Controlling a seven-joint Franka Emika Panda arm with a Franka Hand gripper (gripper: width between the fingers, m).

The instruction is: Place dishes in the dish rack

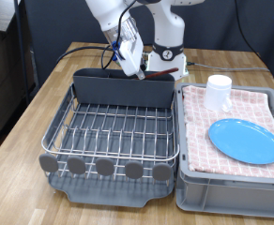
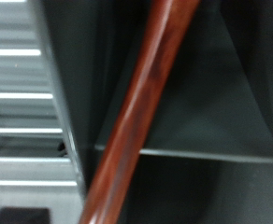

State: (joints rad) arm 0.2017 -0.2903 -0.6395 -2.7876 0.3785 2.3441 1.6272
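Observation:
My gripper [image 1: 133,66] hangs over the tall grey compartment [image 1: 118,89] at the back of the dish rack [image 1: 114,131]. The wrist view shows the brown wooden spoon [image 2: 136,121] very close, its handle running slantwise over the compartment's dark inside [image 2: 211,112], with rack wires [image 2: 24,93] to one side. The gripper is part open. My fingertips show at the wrist view's bottom corners. The light-blue plate [image 1: 245,141] and the white mug [image 1: 219,91] sit on the checked cloth at the exterior view's right.
The grey crate [image 1: 189,183] lined with checked cloth [image 1: 259,103] stands against the rack at the exterior view's right. Round grey discs [image 1: 104,166] line the rack's near edge. The robot base [image 1: 165,61] stands behind the rack. The rack's wire grid holds nothing.

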